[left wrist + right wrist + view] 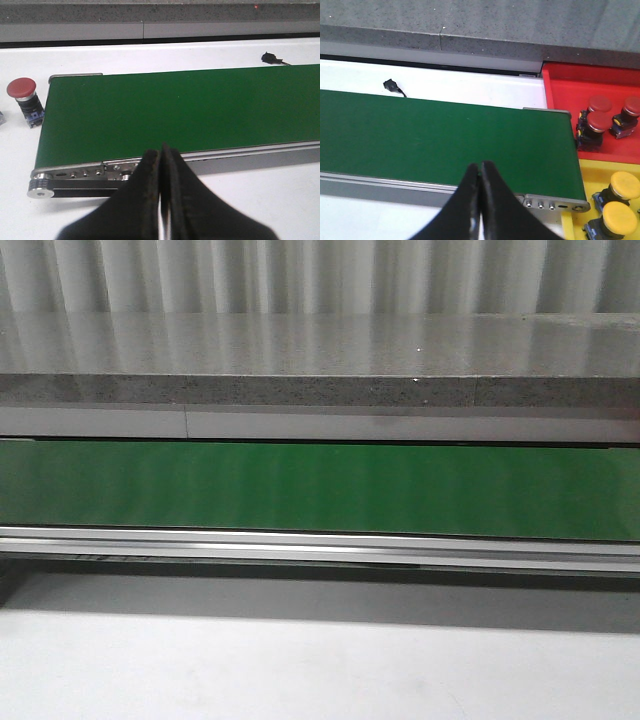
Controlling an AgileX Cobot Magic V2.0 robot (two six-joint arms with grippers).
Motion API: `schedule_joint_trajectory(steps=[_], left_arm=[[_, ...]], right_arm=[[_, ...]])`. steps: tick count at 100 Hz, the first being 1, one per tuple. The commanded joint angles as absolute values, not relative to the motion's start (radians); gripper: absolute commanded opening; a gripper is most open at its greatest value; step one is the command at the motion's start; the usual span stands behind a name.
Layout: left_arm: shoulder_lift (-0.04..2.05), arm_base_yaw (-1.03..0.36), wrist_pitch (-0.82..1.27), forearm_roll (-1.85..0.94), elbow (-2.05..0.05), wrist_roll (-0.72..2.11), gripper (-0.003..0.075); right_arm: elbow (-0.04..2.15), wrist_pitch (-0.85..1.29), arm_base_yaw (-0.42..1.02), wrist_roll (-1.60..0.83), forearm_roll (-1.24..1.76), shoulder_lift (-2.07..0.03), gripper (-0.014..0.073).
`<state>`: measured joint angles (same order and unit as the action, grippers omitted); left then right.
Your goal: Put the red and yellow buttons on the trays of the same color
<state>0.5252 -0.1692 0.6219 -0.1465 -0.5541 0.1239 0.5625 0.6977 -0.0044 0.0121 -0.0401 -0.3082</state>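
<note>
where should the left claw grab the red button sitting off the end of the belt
Grip the red button on its dark body just under the wide red cap, coming down from above. It stands upright on the white table beside the end of the green belt, apart from it, so both sides look free. The cap overhangs the body, which should stop it slipping out. The left claw is shut and must open first.

A long green conveyor belt (320,488) runs left to right across the white desk (300,670), with a grey speckled stone ledge (320,390) behind it. Just off the belt's left end, a red mushroom-head button (21,89) stands upright on the desk. Just off the right end lies a red plastic tray (570,85) holding three red buttons, and nearer the robot, touching it, a yellow plastic tray (592,172) holding two yellow buttons. A small black connector (389,85) lies on the desk behind the belt.
</note>
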Motion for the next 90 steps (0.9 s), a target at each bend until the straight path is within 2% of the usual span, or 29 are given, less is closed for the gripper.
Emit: schedule_joint_trajectory(steps=[1, 29, 75, 90], left_arm=[[0.529, -0.179, 0.549, -0.164, -0.581, 0.121, -0.002], [0.529, -0.179, 0.549, -0.164, -0.581, 0.121, -0.002], [0.54, -0.172, 0.445, -0.132, -0.58, 0.121, -0.002], [0.615, -0.131, 0.475, -0.129, -0.62, 0.107, -0.002]], right_arm=[[0.564, 0.666, -0.004, 0.0, -0.046, -0.243, -0.0065], [0.504, 0.724, -0.004, 0.0, 0.0, -0.079, -0.0065], [0.501, 0.73, -0.004, 0.0, 0.0, -0.074, -0.0065], [0.501, 0.73, -0.004, 0.0, 0.0, -0.074, -0.0065]])
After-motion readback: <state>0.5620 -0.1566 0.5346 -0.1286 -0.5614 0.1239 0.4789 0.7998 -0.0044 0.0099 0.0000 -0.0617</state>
